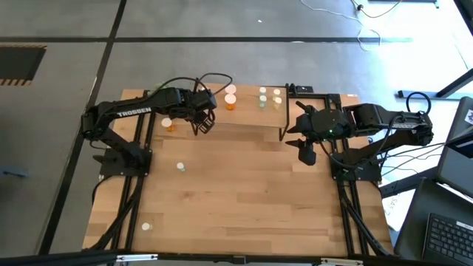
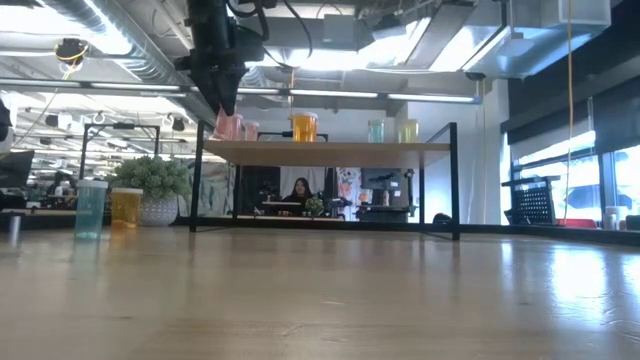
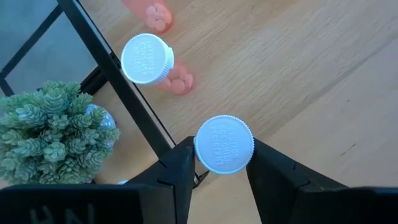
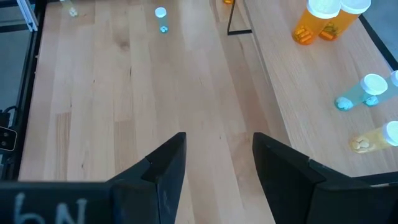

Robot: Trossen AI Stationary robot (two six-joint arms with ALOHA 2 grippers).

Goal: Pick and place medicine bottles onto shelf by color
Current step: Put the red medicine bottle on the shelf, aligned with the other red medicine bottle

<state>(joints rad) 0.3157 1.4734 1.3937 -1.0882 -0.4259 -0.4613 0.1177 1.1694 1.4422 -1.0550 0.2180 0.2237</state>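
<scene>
One small pink bottle (image 3: pixel 222 144) sits between the fingers of the left hand (image 3: pixel 217 171), which is closed about halfway on the white ribbed cap and holds it over the left end of the shelf (image 3: pixel 298 68), just beside a second pink bottle (image 3: pixel 149 60) already standing there. In the low view the left hand (image 2: pixel 222 100) hangs right above the pink bottles at that end, with an orange bottle (image 2: pixel 304 126) at mid-shelf and pale green and yellow ones further right. The bottle looks light, stiff plastic, smooth on the body and likely to slip, so the ridged cap seems the best place to take hold; its narrow base would probably tip easily if released tilted or nudged against its neighbour. The right hand (image 4: pixel 211 158) waits over the bare bench beside the shelf's right end, fingers partly apart and holding nothing. Several bottles remain on the bench (image 1: pixel 251 192), among them an orange one (image 1: pixel 169 124) near the left arm and a pale-capped one (image 1: pixel 180 167) farther out.
</scene>
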